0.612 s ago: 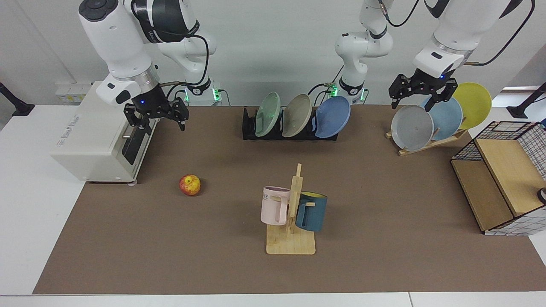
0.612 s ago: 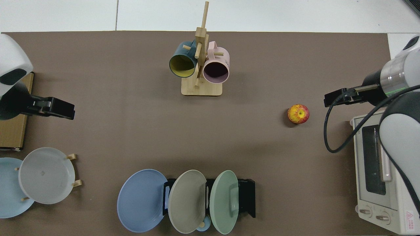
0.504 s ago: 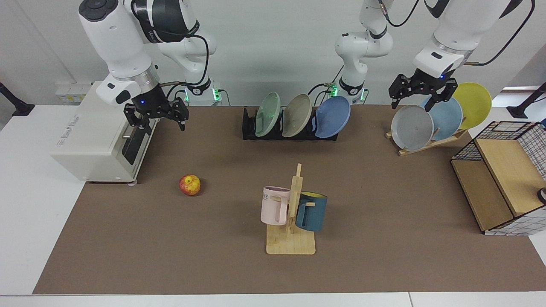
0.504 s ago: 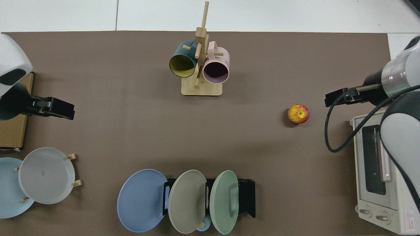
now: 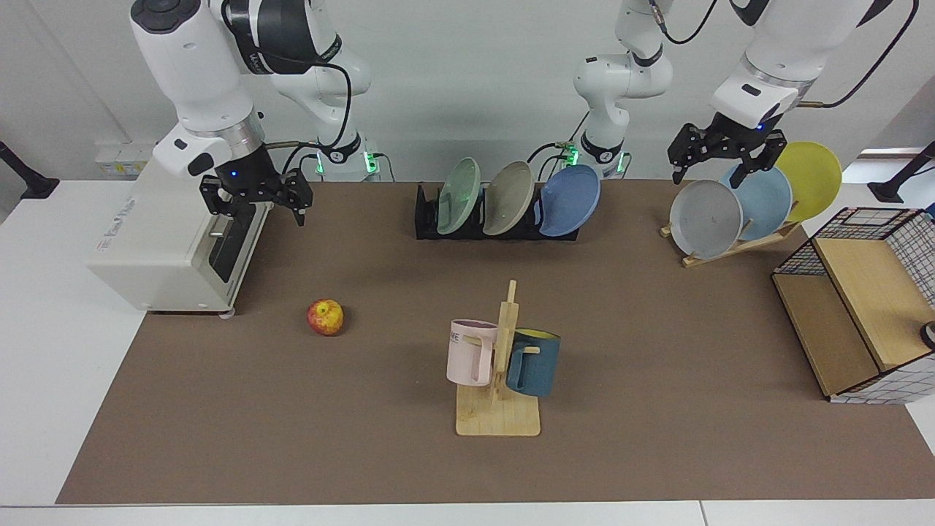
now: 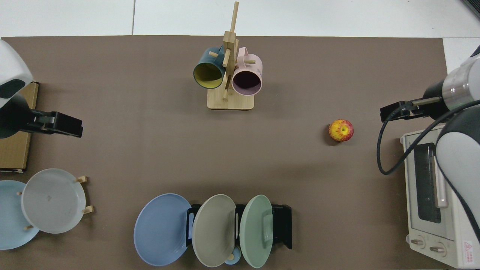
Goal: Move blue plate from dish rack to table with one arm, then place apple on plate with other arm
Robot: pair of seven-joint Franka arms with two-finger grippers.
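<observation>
- Blue plate leans in the end slot of the dish rack. I think it is stiff, smooth and easy to break, so I would pinch its top rim.
- Apple sits alone on the surface, small, round, ready to roll.
- I count three plates there, one apple.
- Left gripper and right gripper both hang spread apart, holding nothing.

Six plates, two mugs, two racks, one apple, one oven, two hands.
</observation>
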